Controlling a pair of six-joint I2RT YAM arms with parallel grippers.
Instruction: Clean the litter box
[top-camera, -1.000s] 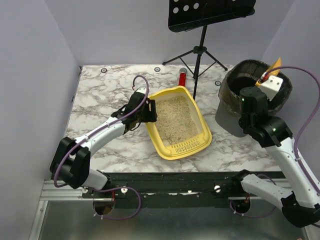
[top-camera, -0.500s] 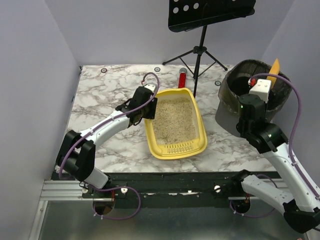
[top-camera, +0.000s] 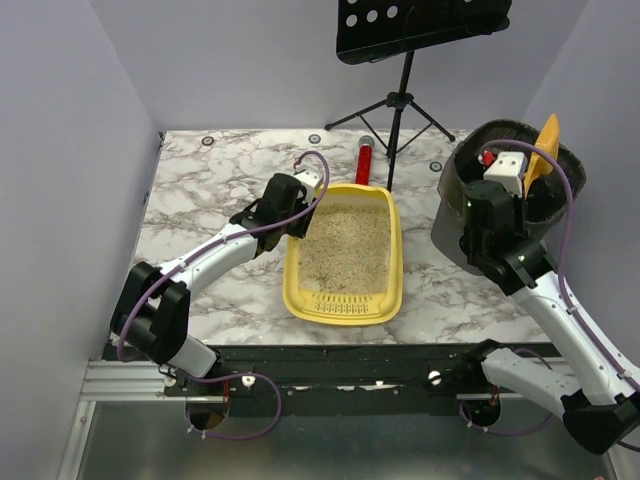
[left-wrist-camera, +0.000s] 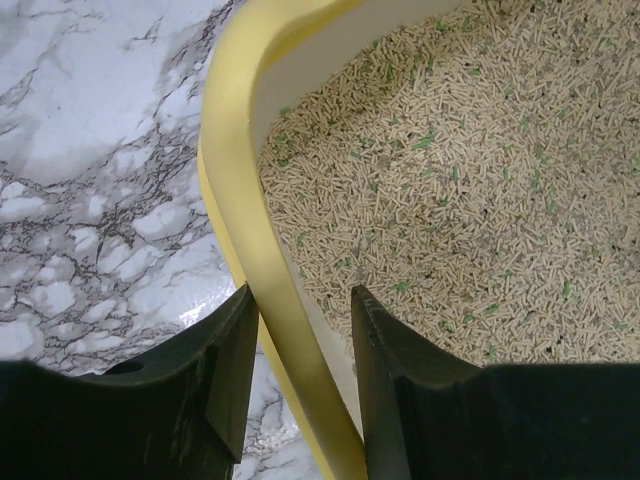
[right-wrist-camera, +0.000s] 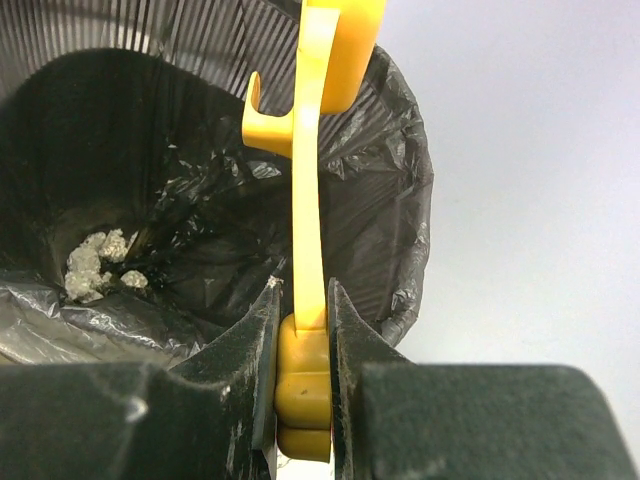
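The yellow litter box (top-camera: 292, 275) lies mid-table with beige litter and its ridged lip at the near end. My left gripper (top-camera: 298, 222) is part open around its left wall near the far corner. In the left wrist view the yellow rim (left-wrist-camera: 235, 190) runs between the two black fingers of the gripper (left-wrist-camera: 303, 295). My right gripper (top-camera: 525, 180) is shut on the handle of the orange-yellow scoop (top-camera: 546, 148) and holds it upright over the black bin (top-camera: 455, 225). In the right wrist view the scoop (right-wrist-camera: 310, 150) rises from the gripper (right-wrist-camera: 300, 300) above the bin's dark liner (right-wrist-camera: 120, 150).
A few pale clumps (right-wrist-camera: 95, 265) lie at the bottom of the bin. A black music stand (top-camera: 400, 100) stands at the back of the table, with a red cylinder (top-camera: 364, 158) beside its foot, just behind the box. Walls close in on the left and right.
The left gripper has swung the litter box clockwise, so its near end moved left and it now lies square to the table. The right gripper has turned the scoop more upright over the bin.
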